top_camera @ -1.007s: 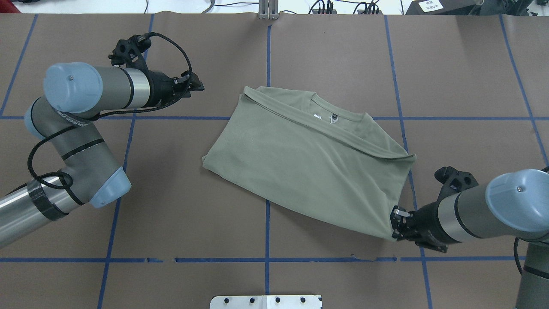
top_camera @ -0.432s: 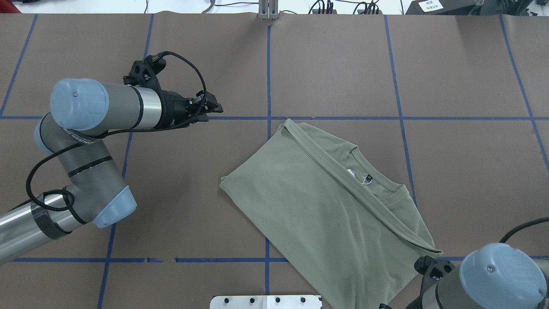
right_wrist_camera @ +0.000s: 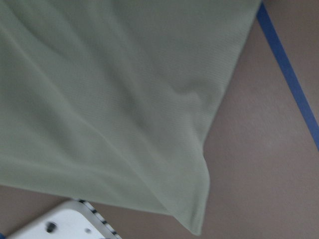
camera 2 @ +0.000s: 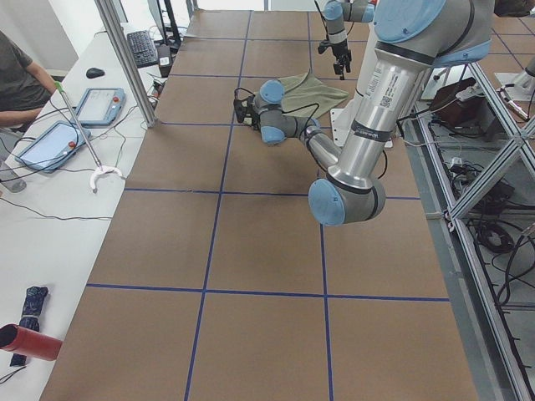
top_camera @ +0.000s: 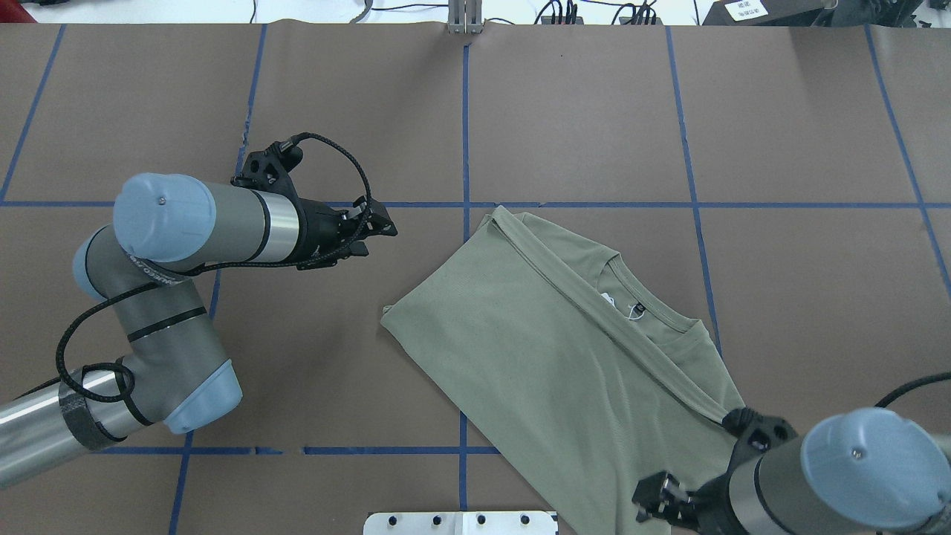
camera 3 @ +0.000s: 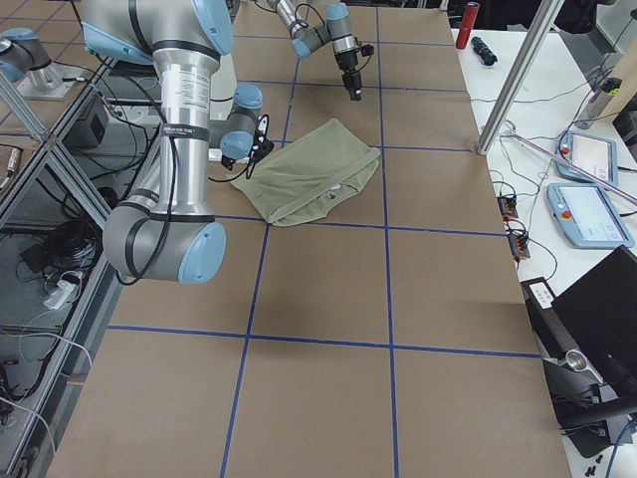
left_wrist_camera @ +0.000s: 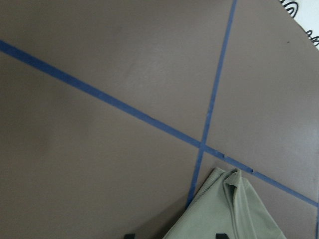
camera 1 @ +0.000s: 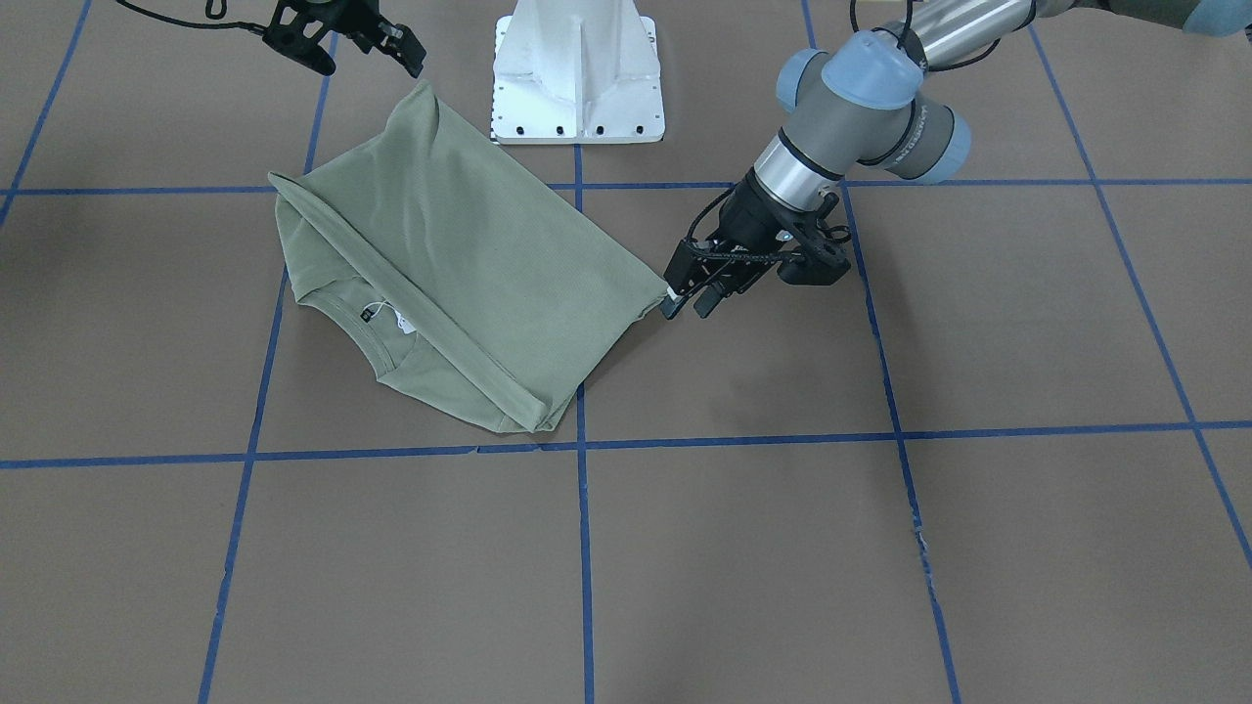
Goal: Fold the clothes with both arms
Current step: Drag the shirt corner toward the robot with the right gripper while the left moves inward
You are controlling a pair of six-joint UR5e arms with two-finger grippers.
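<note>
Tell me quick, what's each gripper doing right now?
Left gripper: open, holding nothing, near the shirt.
Right gripper: cannot tell whether open or closed.

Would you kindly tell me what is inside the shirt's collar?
A white tag and a small black label show inside the collar of the shirt; the folded-over layer hides the rest.

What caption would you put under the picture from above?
Folded green shirt on the table, left gripper and right gripper hovering nearby.
</note>
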